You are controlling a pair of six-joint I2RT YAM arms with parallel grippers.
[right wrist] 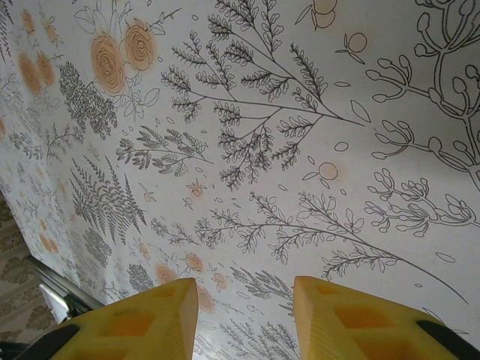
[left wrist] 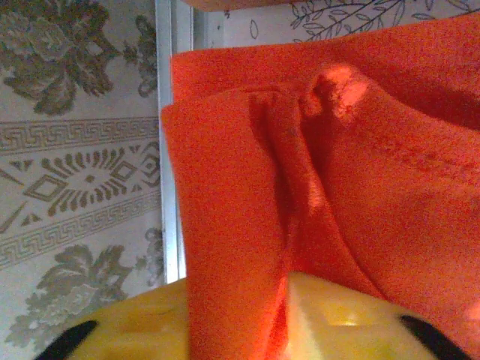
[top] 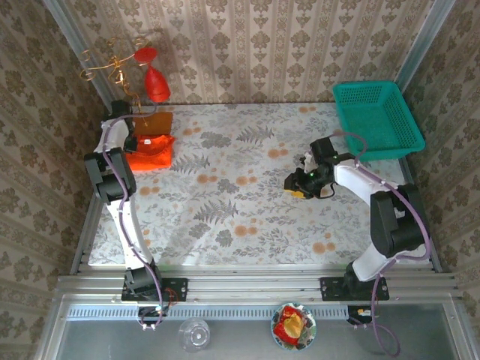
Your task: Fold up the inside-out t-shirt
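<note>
Top external: t-shirt (top: pixel 152 154) long axis left-right. Left end effector (left wrist: pixel 238 326) straddles fold, grip unclear; right end effector (right wrist: pixel 245 315) part-open, empty.

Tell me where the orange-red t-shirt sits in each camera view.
Top external: the t-shirt lies at the far-left corner of the floral tablecloth, in front of the orange-brown board.
Left wrist: it covers centre and right, dipping between the yellow fingers.
Right wrist: faces the floral tablecloth.
Shared landmark: that tablecloth, also at the left wrist view's top edge.
</note>
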